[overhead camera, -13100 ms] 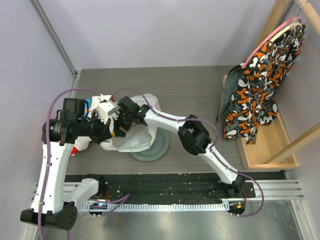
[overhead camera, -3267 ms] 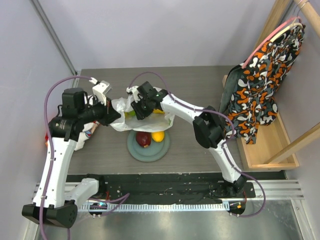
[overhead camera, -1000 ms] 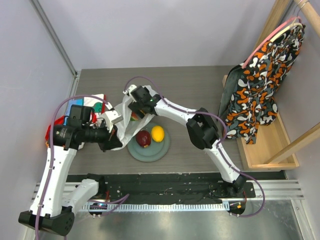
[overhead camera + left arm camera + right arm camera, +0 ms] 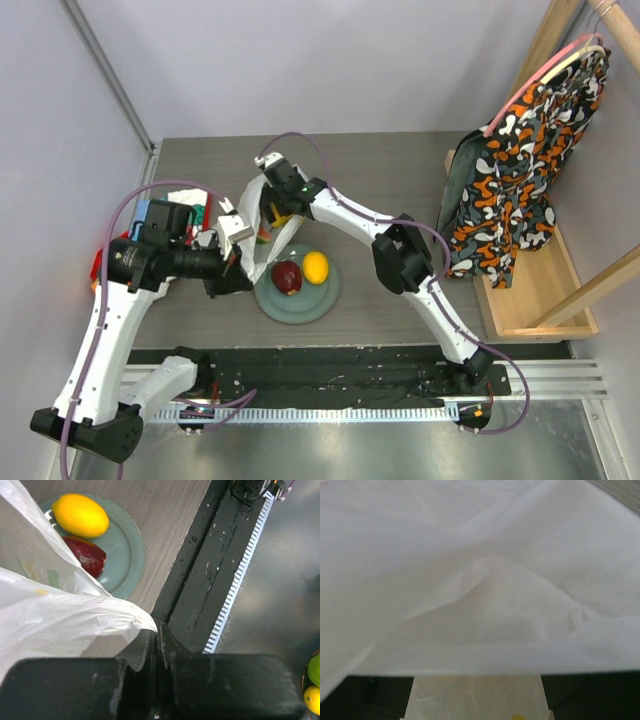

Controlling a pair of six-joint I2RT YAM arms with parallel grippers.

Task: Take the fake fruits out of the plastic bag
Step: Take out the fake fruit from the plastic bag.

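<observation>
"Checking the left end effector [image 4: 156, 634] first: what has it got?" Mia asks.

"Its jaws are pressed together on an edge of the plastic bag [image 4: 55, 625]," says Tom. "In the left wrist view the thin white film bunches right at the fingertips and spreads up and to the left."

"And from overhead?"

"The bag is drawn into a narrow band above the worktop [image 4: 400, 170]. It runs from the left end effector up to the right end effector [image 4: 278, 205], beside the left rim of the plate [image 4: 325, 300]."

"Is the right one gripping it?"

"Its two fingers [image 4: 380, 697] stand wide apart at the lower corners of the right wrist view. The film is draped across and fills nearly the whole view. I see nothing pinched between them, so it is open."

"What lies outside the bag?"

"Two pieces sit on the grey-green plate: a dark red fruit [image 4: 287, 277] and a yellow lemon-like fruit [image 4: 316, 267], just beside each other."

"Anything inside?"

"Through the film, overhead, there are red, green and yellow coloured patches [image 4: 268, 232] about midway along the band. I cannot tell which fruits they are."

"And off to the side?"

"A patterned garment [image 4: 520, 180] hangs at the right, well apart from everything else."
</observation>
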